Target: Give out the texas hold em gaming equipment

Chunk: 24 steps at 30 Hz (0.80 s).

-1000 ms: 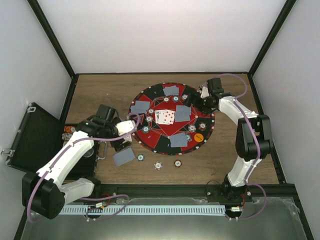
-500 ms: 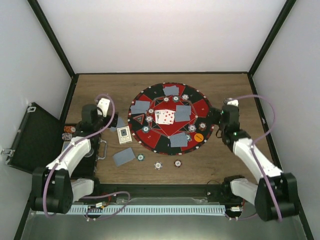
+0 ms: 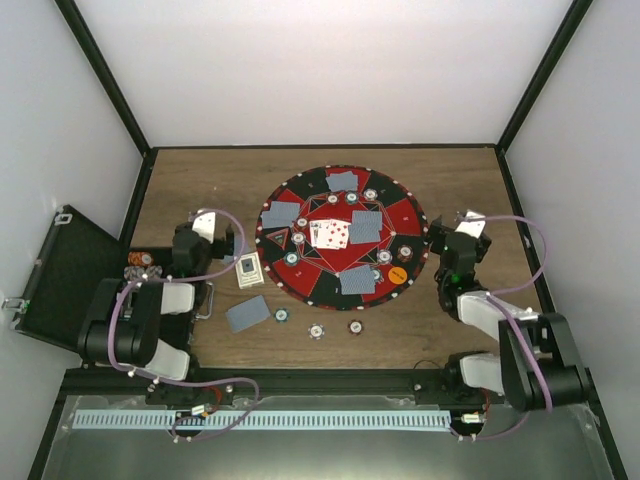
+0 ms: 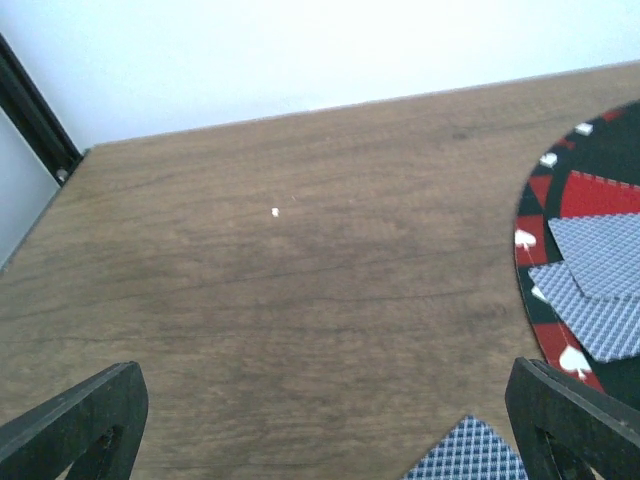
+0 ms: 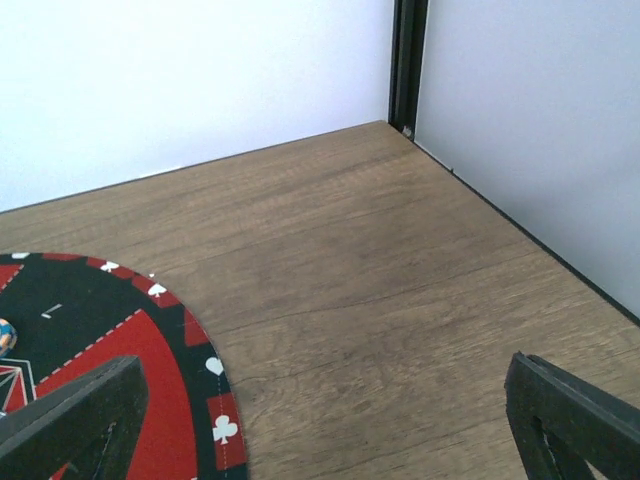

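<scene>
Both pincers are spread wide apart, gripping nothing. Left pincer [image 4: 322,405] hangs over the worktop [image 3: 200,180] left of the round poker mat [image 3: 400,215], right pincer [image 5: 325,400] off its right edge. Grey-blue-backed cards [image 3: 342,181] and poker chips [image 3: 384,256] sit on the mat, and three more chips plus one card lie just in front.

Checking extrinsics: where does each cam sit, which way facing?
Top external: above and behind, looking down at the table; left arm, right arm show.
Left wrist: faces the far wall; left end effector fingers at bottom corners.
Right wrist: faces the far right corner; right end effector fingers likewise.
Shared: all see the round mat.
</scene>
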Tool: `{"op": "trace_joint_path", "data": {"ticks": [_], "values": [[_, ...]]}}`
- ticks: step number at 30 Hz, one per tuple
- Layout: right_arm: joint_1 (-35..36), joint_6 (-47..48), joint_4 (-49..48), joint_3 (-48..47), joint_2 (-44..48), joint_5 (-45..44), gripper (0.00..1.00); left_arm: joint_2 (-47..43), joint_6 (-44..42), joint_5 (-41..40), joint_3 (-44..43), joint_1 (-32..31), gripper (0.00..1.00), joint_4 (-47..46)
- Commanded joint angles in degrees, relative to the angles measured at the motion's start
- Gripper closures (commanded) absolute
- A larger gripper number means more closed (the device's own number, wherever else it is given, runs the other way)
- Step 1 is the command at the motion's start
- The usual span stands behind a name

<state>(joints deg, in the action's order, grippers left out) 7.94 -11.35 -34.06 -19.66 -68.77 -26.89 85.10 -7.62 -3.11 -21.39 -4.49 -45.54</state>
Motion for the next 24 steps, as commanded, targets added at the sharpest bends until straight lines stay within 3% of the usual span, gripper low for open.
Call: {"op": "trace_joint_path", "data": {"ticks": [1,3,4,5,7,8,11,13,14,24], "values": [[-0.8,3.5,-18.1,1.9,-6.8,1.0,0.0,0.2,1.9,-1.5,2.6,1.3,0.0,-13.4],[-0.8,4.5,-24.3,2.9,-10.6,3.0,0.0,2.4,4.3,-1.6,6.3,3.0,0.0,-20.4],[-0.8,5.6,-27.5,3.6,-12.1,4.4,0.0,5.4,4.9,-2.7,9.4,3.4,0.0,-31.7],[-0.9,6.4,-30.3,4.2,-13.6,5.4,0.0,6.1,5.4,-3.9,11.0,3.5,0.0,-36.4],[-0.9,8.4,-37.4,6.7,-16.5,8.5,0.0,2.7,7.1,-6.3,8.5,3.6,0.0,-25.7],[-0.8,9.2,-39.6,6.9,-17.0,10.2,0.0,4.2,7.6,-7.6,7.4,3.8,0.0,-25.7],[-3.0,8.2,-36.9,6.2,-17.6,16.3,0.0,3.9,7.4,-6.7,5.0,3.8,0.0,-20.4],[-3.9,9.0,-43.8,7.5,-21.2,18.4,0.0,4.8,7.3,-6.5,5.9,3.7,0.0,-23.8],[-4.2,8.3,-38.4,6.2,-19.8,19.3,0.0,4.2,7.3,-6.6,5.5,3.7,0.0,-21.6],[-5.0,8.2,-40.4,7.2,-19.5,20.6,0.0,4.2,7.3,-6.6,5.7,3.8,0.0,-22.7]]}}
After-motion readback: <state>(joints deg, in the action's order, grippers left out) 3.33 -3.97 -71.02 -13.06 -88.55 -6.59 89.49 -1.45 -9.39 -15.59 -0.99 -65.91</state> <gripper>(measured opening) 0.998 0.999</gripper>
